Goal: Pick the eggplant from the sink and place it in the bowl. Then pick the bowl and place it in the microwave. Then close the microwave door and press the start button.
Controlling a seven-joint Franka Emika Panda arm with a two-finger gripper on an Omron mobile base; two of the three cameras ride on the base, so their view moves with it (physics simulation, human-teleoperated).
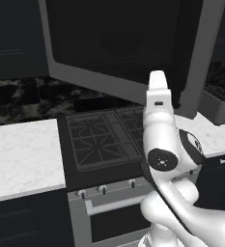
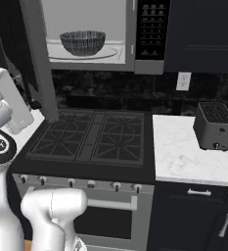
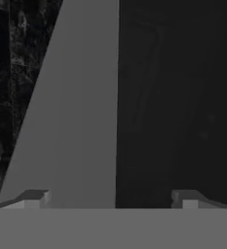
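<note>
The bowl (image 2: 82, 42), ribbed and dark blue-grey, stands inside the open microwave (image 2: 86, 58) on its pale floor. The eggplant and the sink are out of view. The microwave door (image 1: 123, 38) is swung out over the stove, and from the right it shows edge-on as a grey upright (image 2: 37, 54). In the hand view my gripper (image 3: 110, 199) is open, its fingertips (image 3: 34, 197) wide apart with nothing between them. It faces the door's grey frame (image 3: 71, 121) and dark glass (image 3: 178, 97) at close range. The black button panel (image 2: 152, 24) sits right of the cavity.
A black gas stove (image 2: 91, 137) lies under the microwave. White marble counters (image 1: 22, 154) flank it. A silver toaster (image 2: 213, 126) stands on the right counter, below a wall outlet (image 2: 183, 81). Dark cabinets hang right of the microwave.
</note>
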